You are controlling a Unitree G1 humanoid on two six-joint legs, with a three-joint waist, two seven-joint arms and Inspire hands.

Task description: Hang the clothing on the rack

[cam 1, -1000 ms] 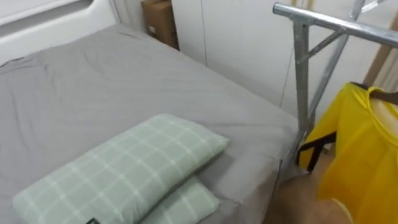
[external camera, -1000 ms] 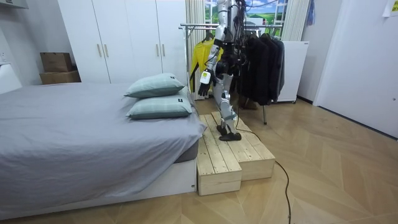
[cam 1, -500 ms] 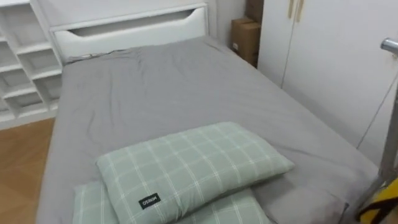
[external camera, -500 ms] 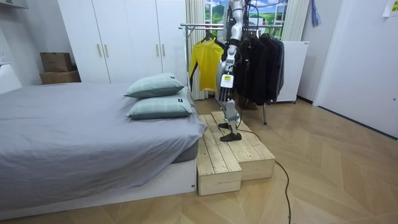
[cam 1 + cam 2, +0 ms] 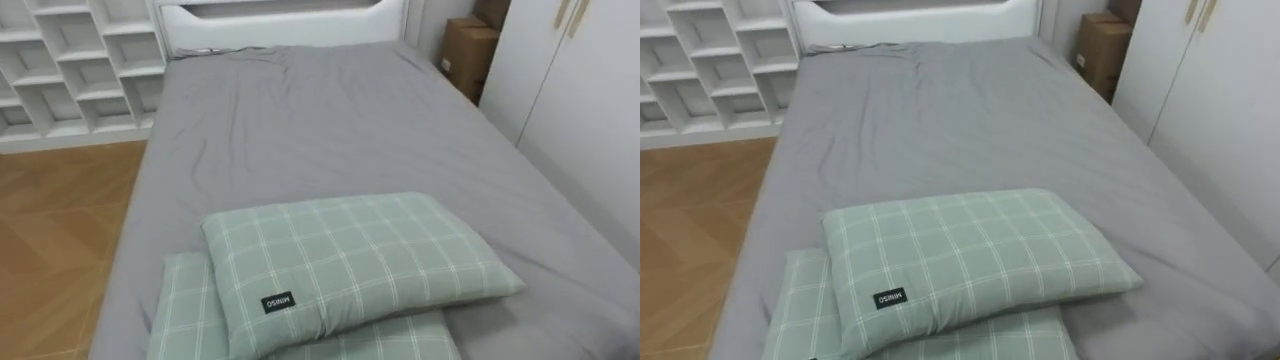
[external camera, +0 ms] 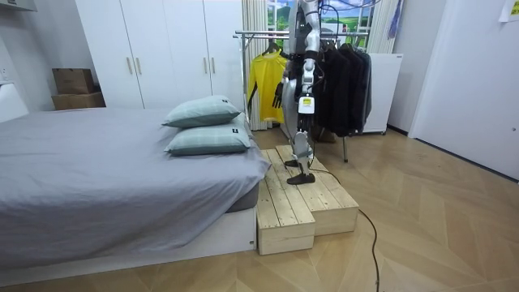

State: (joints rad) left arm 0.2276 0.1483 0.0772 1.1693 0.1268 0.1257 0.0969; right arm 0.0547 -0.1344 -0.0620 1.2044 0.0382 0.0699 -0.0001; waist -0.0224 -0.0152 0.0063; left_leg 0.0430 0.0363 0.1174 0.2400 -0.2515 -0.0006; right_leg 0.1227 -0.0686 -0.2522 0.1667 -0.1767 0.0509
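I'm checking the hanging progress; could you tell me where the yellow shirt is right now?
In the room view, the yellow shirt hangs on the clothes rack, between the white wardrobe and the dark garments.

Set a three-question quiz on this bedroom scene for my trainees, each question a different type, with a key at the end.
1. True or false: the yellow shirt hangs on the clothes rail.
2. Multiple choice: relative to the lower pillow, the upper pillow lies A) on top of it, B) well apart from it, C) underneath it.
3. Fill in the gap: in the room view the robot stands on a wooden ____ beside the bed.

Key: 1 true; 2 A; 3 platform.
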